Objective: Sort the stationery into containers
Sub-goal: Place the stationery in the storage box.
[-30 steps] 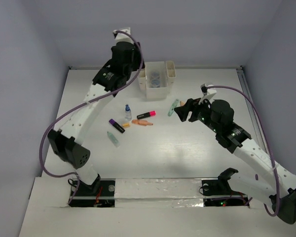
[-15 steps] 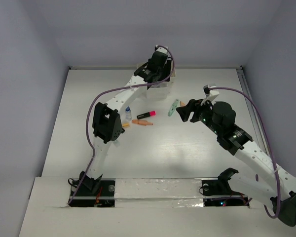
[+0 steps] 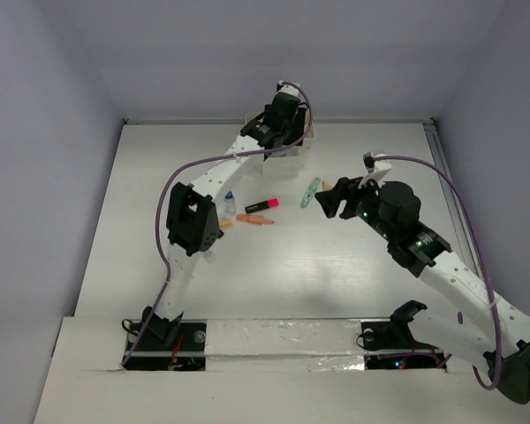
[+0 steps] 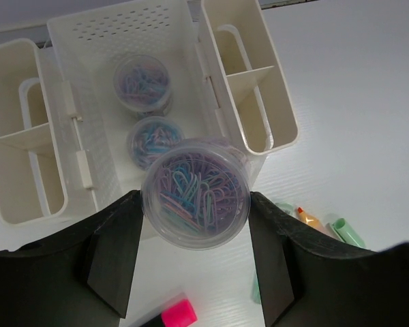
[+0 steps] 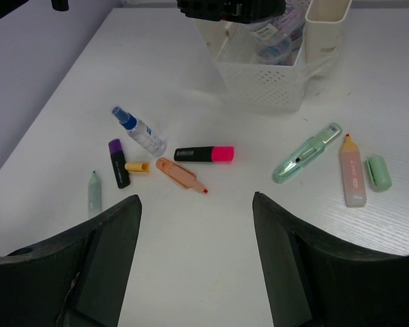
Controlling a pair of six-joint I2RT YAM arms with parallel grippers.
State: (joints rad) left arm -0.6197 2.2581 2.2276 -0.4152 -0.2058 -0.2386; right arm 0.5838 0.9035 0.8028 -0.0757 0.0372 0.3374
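1. Right gripper (image 5: 196,262): jaws spread wide and empty. It hovers over the counter (image 5: 225,225) and has barely shifted in the last second.
2. Loose stationery lies ahead of it: mint pen (image 5: 95,193), purple-black marker (image 5: 118,162), orange cap (image 5: 137,166), peach marker (image 5: 180,174), pink-black highlighter (image 5: 204,154), blue-capped spray bottle (image 5: 138,131). Off to the right are a mint green marker (image 5: 307,152), a peach highlighter (image 5: 352,170) and a mint cap (image 5: 378,172). None of these is sorted yet.
3. Left gripper (image 4: 194,235): jaws closed on the sides of a clear tub of paper clips (image 4: 195,193), held up off the counter.
4. Change: a second ago the left arm sat left of the white organizer (image 4: 123,30). It has swung across and has hung over it for the last half second.
5. Two more paper clip tubs (image 4: 142,82) (image 4: 153,139) lie in the organizer's middle compartment. The side compartments look empty.
6. Judgement: the carry is done and release comes next. I can't tell whether the tub is fully inside the near wall.
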